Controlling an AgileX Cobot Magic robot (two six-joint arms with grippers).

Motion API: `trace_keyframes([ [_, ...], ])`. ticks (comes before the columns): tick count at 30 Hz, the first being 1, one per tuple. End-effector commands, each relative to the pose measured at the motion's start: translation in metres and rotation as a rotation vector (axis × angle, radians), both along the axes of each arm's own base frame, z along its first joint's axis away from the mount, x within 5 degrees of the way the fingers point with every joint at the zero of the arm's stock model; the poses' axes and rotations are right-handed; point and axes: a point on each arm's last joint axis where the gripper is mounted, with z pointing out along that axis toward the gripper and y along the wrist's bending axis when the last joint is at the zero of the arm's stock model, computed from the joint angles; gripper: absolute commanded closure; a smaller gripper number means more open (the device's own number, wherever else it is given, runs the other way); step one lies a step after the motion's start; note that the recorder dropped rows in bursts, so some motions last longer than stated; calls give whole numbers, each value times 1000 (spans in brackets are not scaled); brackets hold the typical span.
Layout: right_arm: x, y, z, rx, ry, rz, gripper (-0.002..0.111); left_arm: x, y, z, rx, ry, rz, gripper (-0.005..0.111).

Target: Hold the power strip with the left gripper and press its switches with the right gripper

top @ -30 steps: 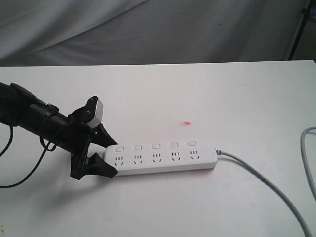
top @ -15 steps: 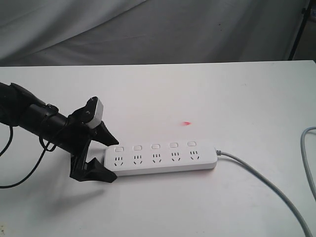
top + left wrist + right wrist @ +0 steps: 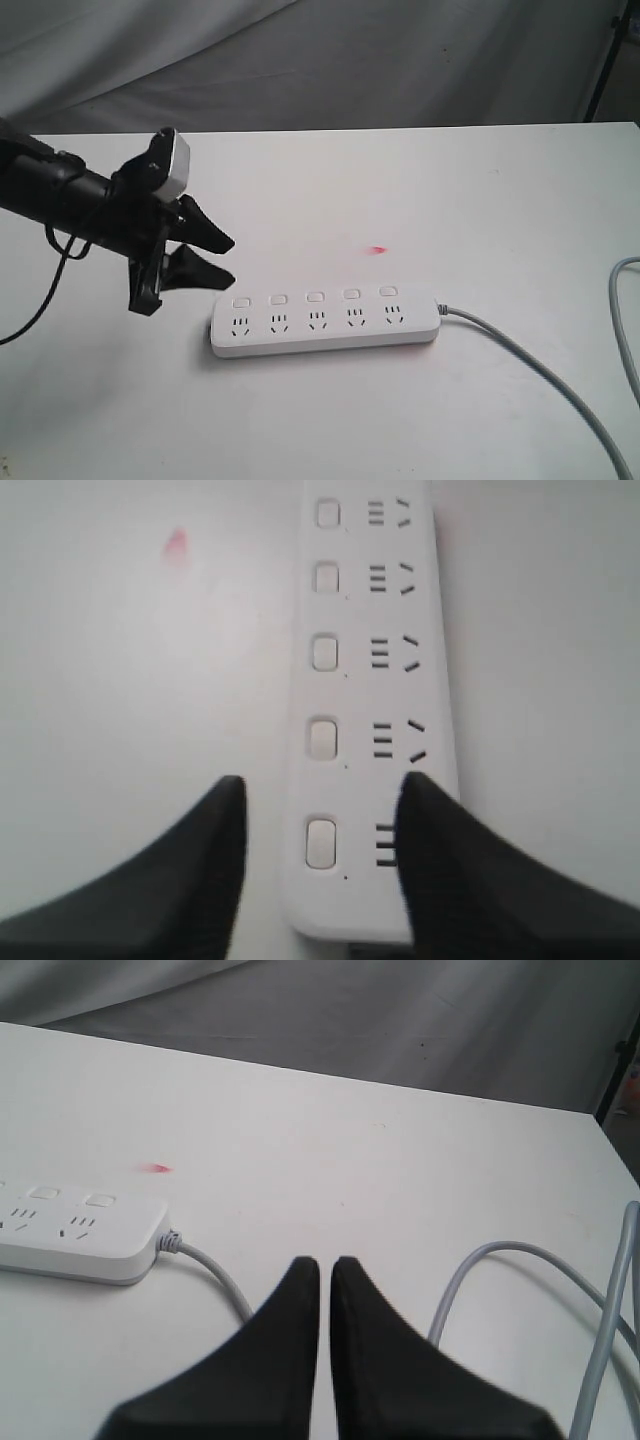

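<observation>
While the left pincer (image 3: 230, 260) hangs clear of the counter (image 3: 470, 190), jaws spread wide and holding nothing, the power strip (image 3: 325, 322) lies flat along the 9-to-3 line. Its cord (image 3: 530, 365) trails off the 3 o'clock end. The pincer sits just off the strip's 9 o'clock end, up toward 10 o'clock, not touching.

In the left wrist view the jaws frame that end, and the spread looks only just enough, so centring matters. Best bet: come down level, straddle the end and close on the long edges, leaving the switches (image 3: 314, 297) uncovered. Over by the cord end the right pincer (image 3: 325, 1262) has its jaws all but together, a handy shape for poking.
</observation>
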Motion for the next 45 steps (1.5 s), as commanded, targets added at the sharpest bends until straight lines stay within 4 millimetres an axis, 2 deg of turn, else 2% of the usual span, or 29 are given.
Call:
trace_keyframes([
  [1,0,0,-1,6,-3,-9,104,-8,-2,37,-38,-5,69,92],
  [3,0,0,-1,6,-3,-9,104,-12,-1,51,-53,7,114,106],
  [10,0,0,-1,6,-3,-9,104,-31,2,103,-111,-42,199,106],
  [15,0,0,-1,10,-3,-8,104,-40,4,123,-125,-112,199,106],
  [29,0,0,-1,10,-3,-8,104,-41,4,126,-126,-123,202,106],
  [32,0,0,-1,10,-3,-8,104,-41,11,122,0,-199,181,106],
  [35,0,0,-1,10,-3,-8,104,-43,18,128,79,-286,189,106],
  [38,0,0,-1,10,-3,-8,104,-58,27,163,98,-453,259,106],
  [40,0,0,-1,10,-3,-8,104,-79,31,192,53,-531,311,106],
  [43,0,0,-1,10,-3,-8,104,-119,43,242,-121,-615,551,106],
  [45,0,0,-1,10,-3,-8,104,-138,52,263,-226,-657,674,106],
])
